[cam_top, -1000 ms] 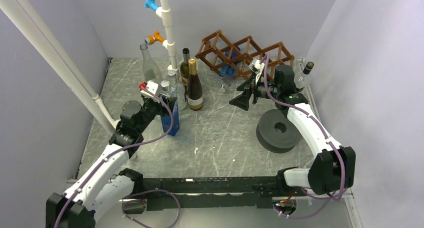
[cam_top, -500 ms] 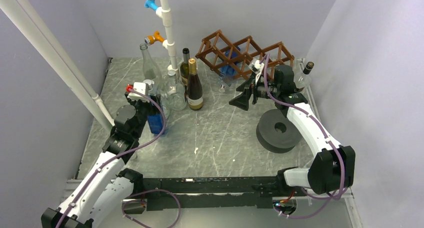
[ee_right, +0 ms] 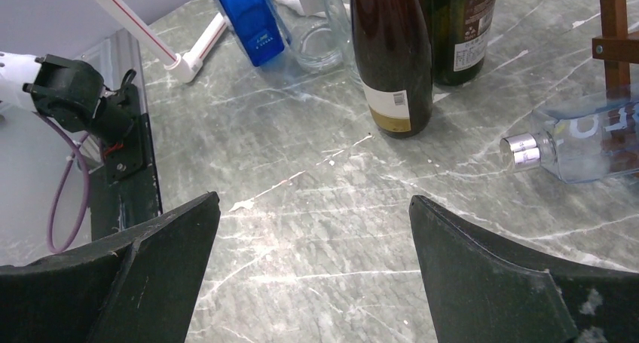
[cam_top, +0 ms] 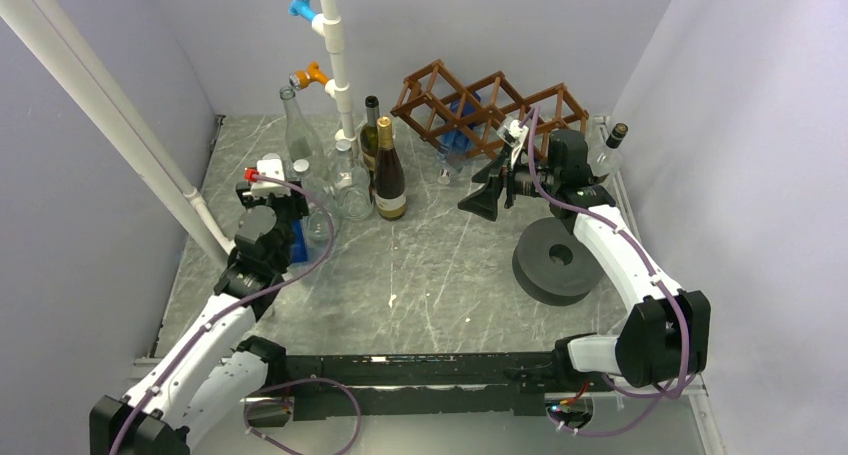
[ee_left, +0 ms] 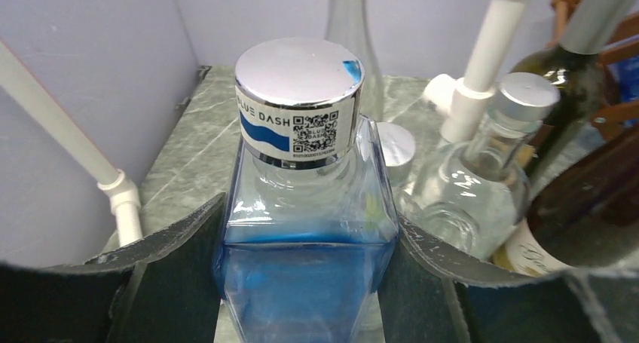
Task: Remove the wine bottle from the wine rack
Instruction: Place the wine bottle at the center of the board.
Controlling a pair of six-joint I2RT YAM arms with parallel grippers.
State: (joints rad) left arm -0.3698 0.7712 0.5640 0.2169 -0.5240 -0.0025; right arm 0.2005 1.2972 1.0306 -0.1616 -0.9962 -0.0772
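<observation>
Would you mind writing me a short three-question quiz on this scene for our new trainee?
1. True or false: the right gripper is open and holds nothing.
2. The left gripper grips: A) a green bottle, B) a blue bottle, C) a glass?
3. What lies in the wine rack?
Key: 1 true; 2 B; 3 a clear bottle, cap pointing outward.

Left of the wine rack (cam_top: 528, 105) stand upright bottles (cam_top: 389, 175), and one bottle (ee_right: 584, 143) lies seemingly inside it
</observation>
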